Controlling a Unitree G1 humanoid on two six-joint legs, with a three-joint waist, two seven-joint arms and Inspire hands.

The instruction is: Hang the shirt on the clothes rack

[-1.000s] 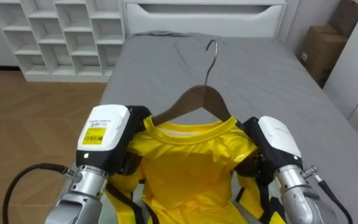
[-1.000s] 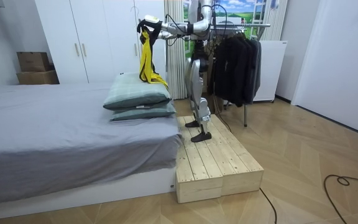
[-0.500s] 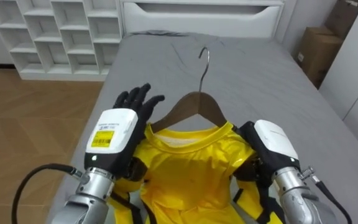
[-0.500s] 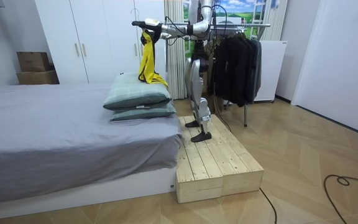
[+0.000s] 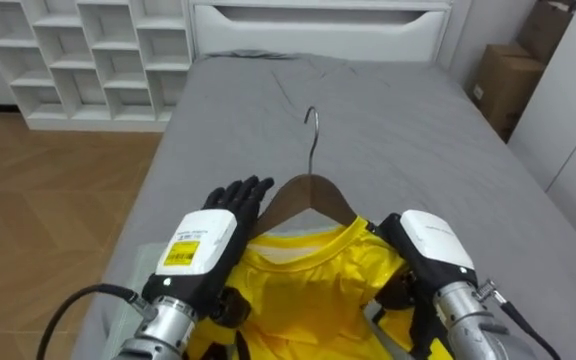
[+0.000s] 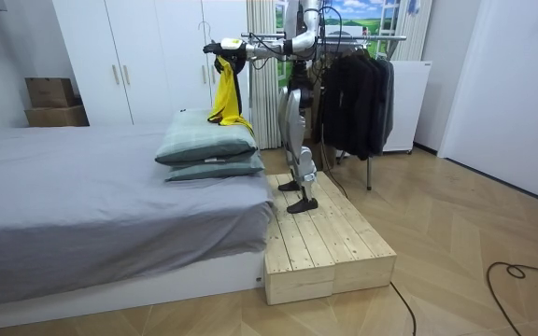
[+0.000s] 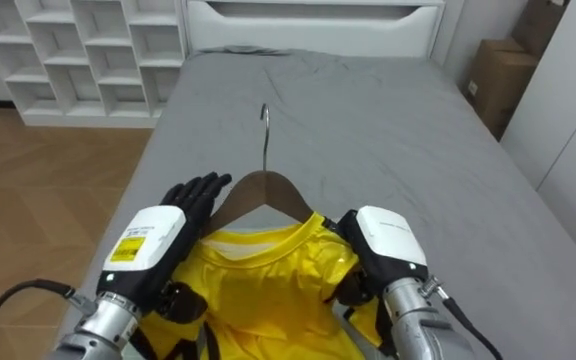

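A yellow shirt [image 5: 308, 290] is draped on a wooden hanger [image 5: 308, 190] with a metal hook [image 5: 313, 118] pointing away from me, held up over the grey bed. My left hand [image 5: 230, 203] is open, its dark fingers stretched flat along the hanger's left shoulder. My right hand [image 5: 420, 250] is curled round the shirt's right shoulder and the hanger under it, fingers mostly hidden by its white back cover. In the room view the shirt [image 6: 224, 93] dangles from my outstretched arms above the pillows.
I stand on a wooden platform [image 6: 325, 243] at the bed's [image 6: 92, 201] foot. Two green pillows [image 6: 208, 142] lie below the shirt. A clothes rail with dark garments [image 6: 358, 93] stands behind me. White shelves [image 5: 78, 60] and a cardboard box [image 5: 498, 85] flank the bed's far end.
My left hand let go of the shirt's left shoulder and its fingers straightened. The shirt and hanger drew closer to my body. The right hand kept its hold.
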